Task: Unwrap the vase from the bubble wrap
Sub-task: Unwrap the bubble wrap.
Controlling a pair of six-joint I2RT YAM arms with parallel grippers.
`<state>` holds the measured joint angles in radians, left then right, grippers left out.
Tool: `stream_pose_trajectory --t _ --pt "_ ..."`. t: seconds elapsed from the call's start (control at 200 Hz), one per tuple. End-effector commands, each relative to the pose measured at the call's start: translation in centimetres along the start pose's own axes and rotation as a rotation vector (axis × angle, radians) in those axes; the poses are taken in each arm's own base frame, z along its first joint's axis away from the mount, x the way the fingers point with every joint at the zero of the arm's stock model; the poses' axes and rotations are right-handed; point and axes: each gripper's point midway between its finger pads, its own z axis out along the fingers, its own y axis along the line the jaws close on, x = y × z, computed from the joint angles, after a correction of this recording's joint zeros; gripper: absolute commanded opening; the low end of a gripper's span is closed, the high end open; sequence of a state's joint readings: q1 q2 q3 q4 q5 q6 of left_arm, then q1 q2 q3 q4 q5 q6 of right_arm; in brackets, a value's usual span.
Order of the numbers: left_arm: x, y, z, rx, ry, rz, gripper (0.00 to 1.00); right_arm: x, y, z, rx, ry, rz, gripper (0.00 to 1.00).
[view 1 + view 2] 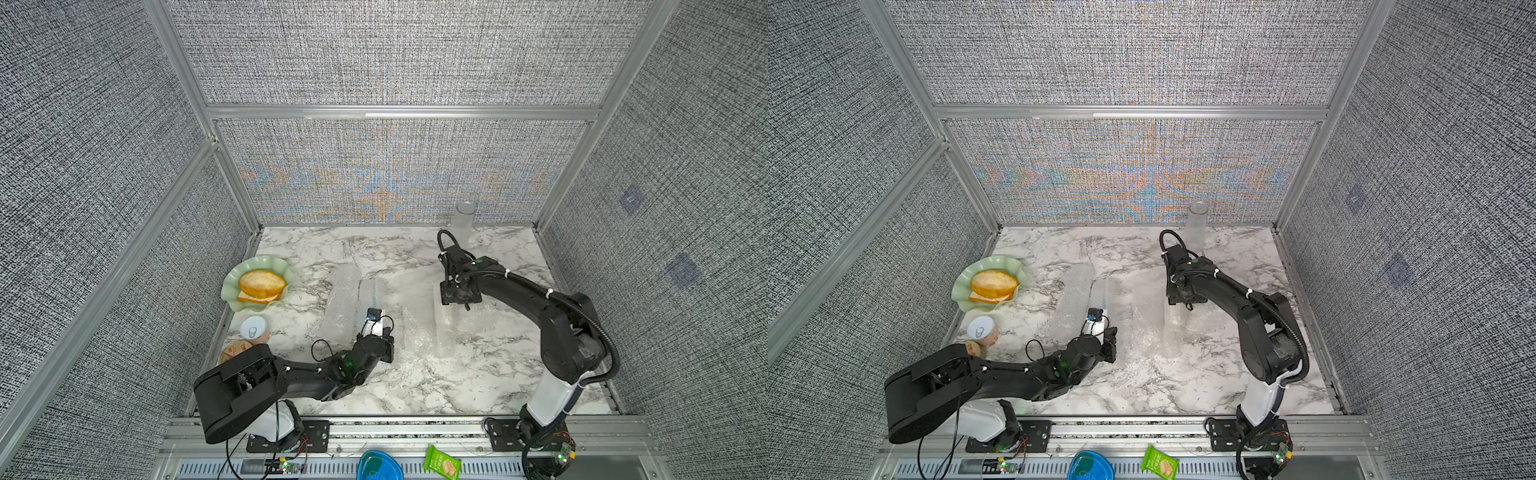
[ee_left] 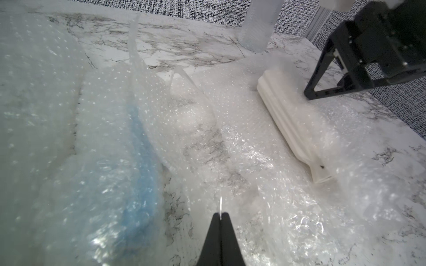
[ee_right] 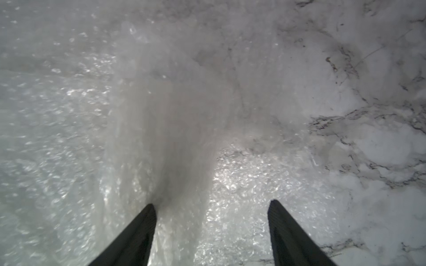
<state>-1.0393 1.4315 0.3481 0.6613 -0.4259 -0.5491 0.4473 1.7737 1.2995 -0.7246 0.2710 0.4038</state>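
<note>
Vase [image 2: 292, 119]: white, ribbed, rigid, probably fragile and apt to roll, lying on bubble wrap [image 2: 253, 161] just under the right pincer [image 3: 212, 202], jaws apart and empty; wrap light, limp, best taken by the edge, where the left pincer [image 2: 220, 214] is pinched tight.

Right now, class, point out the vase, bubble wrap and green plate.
vase [image 2: 285, 119], left wrist view, ribbed body.
bubble wrap [image 2: 242, 161], left wrist view, crinkled sheet.
green plate [image 1: 230, 282], in a top view, wavy rim.
</note>
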Motion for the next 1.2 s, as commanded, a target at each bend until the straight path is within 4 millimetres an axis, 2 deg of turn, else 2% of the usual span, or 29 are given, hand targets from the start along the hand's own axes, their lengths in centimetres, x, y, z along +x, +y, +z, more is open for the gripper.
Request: stream_pose_trajectory --t 0.0,0.155,0.305,0.425,0.545,0.685,0.81,0.946,1.196 --pt "0.2 0.5 0.0 -0.018 0.009 0.009 0.0 1.3 -2.4 0.5 0.053 0.041 0.041 0.72" --pt "0.1 0.6 0.0 -0.019 0.012 0.011 0.0 0.5 -5.4 -1.1 0.088 -0.007 0.118 0.72" --pt "0.0 0.5 0.2 -0.014 0.011 0.008 0.0 -0.8 -6.1 -4.0 0.088 -0.087 0.151 0.71" --pt "0.0 0.3 0.4 -0.011 0.013 0.009 0.0 -1.4 -4.4 -6.1 0.037 -0.134 0.129 0.72" --pt "0.0 0.0 0.7 -0.005 0.015 0.013 0.0 -0.9 -0.5 -7.0 -0.034 -0.136 0.069 0.71" --pt "-0.2 -0.3 0.9 0.002 0.016 0.016 0.0 0.7 3.0 -5.5 -0.084 -0.076 0.032 0.71" --pt "-0.3 -0.3 0.9 0.001 0.015 0.022 0.0 1.8 3.5 -4.2 -0.113 -0.05 0.047 0.71" --pt "-0.4 0.0 0.7 -0.008 0.014 0.028 0.0 3.1 2.6 -2.8 -0.126 0.0 0.067 0.71" --pt "-0.4 0.5 0.4 -0.014 0.009 0.02 0.0 5.1 -1.8 -1.5 -0.161 0.03 0.191 0.71"
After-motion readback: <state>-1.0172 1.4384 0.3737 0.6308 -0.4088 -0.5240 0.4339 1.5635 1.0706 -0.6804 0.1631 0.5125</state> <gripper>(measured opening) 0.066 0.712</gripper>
